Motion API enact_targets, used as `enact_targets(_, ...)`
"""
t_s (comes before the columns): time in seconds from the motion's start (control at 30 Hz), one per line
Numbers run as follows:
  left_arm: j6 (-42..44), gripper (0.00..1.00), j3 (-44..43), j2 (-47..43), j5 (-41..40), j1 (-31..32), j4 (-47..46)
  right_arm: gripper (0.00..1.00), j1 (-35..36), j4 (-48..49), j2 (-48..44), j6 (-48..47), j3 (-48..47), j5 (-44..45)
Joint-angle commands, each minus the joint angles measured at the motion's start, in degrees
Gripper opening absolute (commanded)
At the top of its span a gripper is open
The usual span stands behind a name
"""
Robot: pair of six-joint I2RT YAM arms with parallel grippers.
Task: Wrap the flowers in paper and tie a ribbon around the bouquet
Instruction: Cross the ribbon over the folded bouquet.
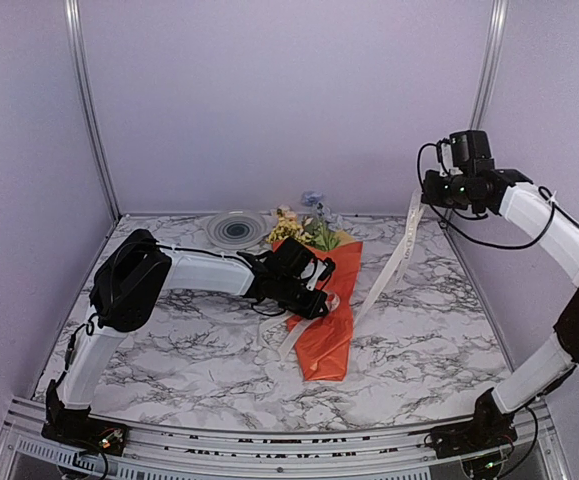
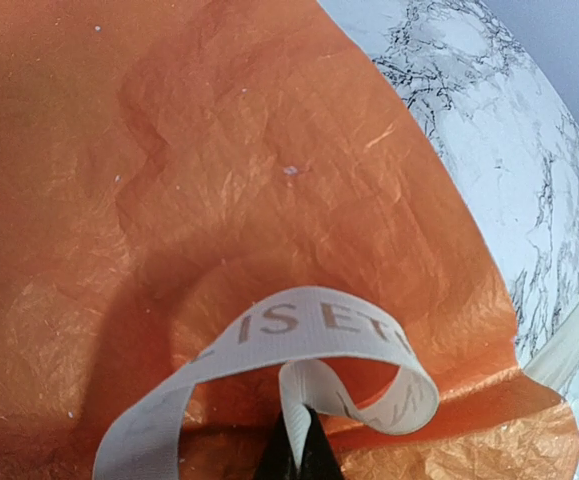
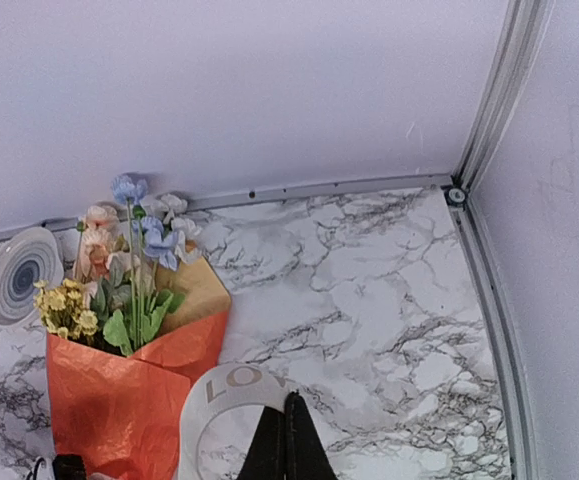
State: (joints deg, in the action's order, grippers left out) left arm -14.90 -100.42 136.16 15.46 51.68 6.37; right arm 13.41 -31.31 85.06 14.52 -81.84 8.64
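The bouquet (image 1: 326,305) lies on the table's middle, an orange paper (image 2: 219,190) cone with the flowers (image 3: 119,280) sticking out at its far end. The cream ribbon (image 1: 394,255) with dark lettering runs from under the cone up to the right. My left gripper (image 2: 302,430) sits low over the paper, shut on one end of the ribbon (image 2: 309,340), which loops above its tips. My right gripper (image 3: 289,415) is raised high at the right, shut on the other end of the ribbon (image 3: 229,385).
A round grey-ringed plate (image 1: 235,230) lies at the back, left of the blossoms. Metal frame posts (image 1: 489,70) and pale walls close in the marble table (image 1: 189,350). The left arm (image 1: 129,280) reaches across the table's left half.
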Motion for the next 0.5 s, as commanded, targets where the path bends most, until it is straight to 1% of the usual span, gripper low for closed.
enact_targets(0.0,1.14,0.00,2.06,-0.48,-1.35,-0.18,5.38,0.00,-1.72,-0.19,1.45,-2.69,-9.65,2.61)
enact_targets(0.1,1.18,0.00,2.03,-0.30,-1.49,-0.17,5.40,0.00,-1.77,-0.45,1.38,-3.19,-14.88,-0.82)
enact_targets(0.17,1.18,0.00,1.86,-0.22,-1.35,-0.18,5.30,0.00,-1.33,1.69,0.41,-2.38,-14.56,-7.70)
enact_targets(0.27,1.02,0.00,1.64,0.11,-1.31,-0.18,5.25,0.00,2.69,8.57,-0.47,-1.97,-8.49,-19.68)
enact_targets(0.37,0.92,0.00,1.63,0.22,-1.14,-0.18,5.20,0.00,8.70,12.89,2.09,-3.09,-3.91,-32.25)
enact_targets(0.43,0.67,0.00,1.68,0.25,-1.09,-0.18,5.08,0.00,10.80,18.25,3.57,0.67,-0.05,-40.50)
enact_targets(0.47,0.54,0.00,1.76,0.17,-0.99,-0.18,4.99,0.00,11.24,21.10,4.02,2.62,2.37,-43.22)
